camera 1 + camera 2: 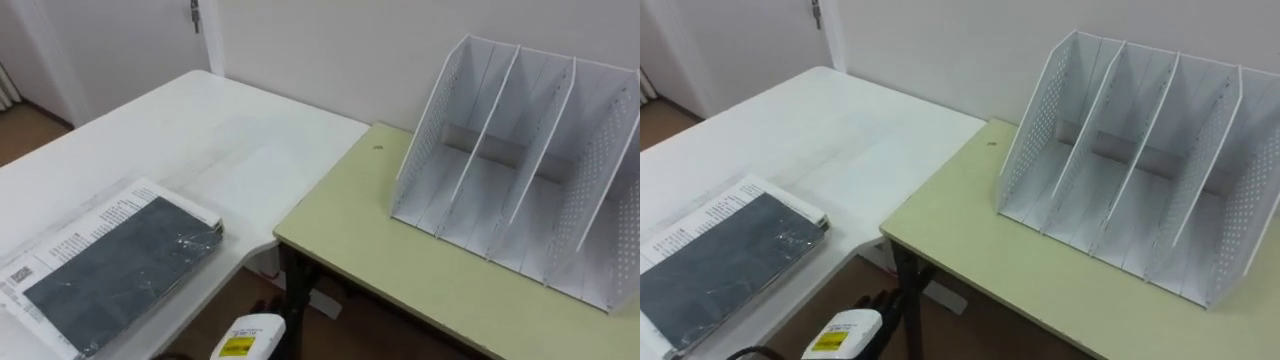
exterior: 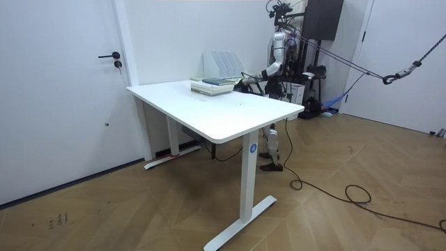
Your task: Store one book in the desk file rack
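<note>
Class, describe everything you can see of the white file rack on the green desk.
The rack is white, seemingly thin metal, with perforated end walls and dividers forming several slots, all empty. It stands upright on the pale green desk, open front toward the camera, back close to the wall.

The robot is silver-white, dark-headed, with what seems a yellow-labelled white back of the hand.

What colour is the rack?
The rack is white, with tiny holes dotted across its side walls; the left eye view shows it best.
</note>
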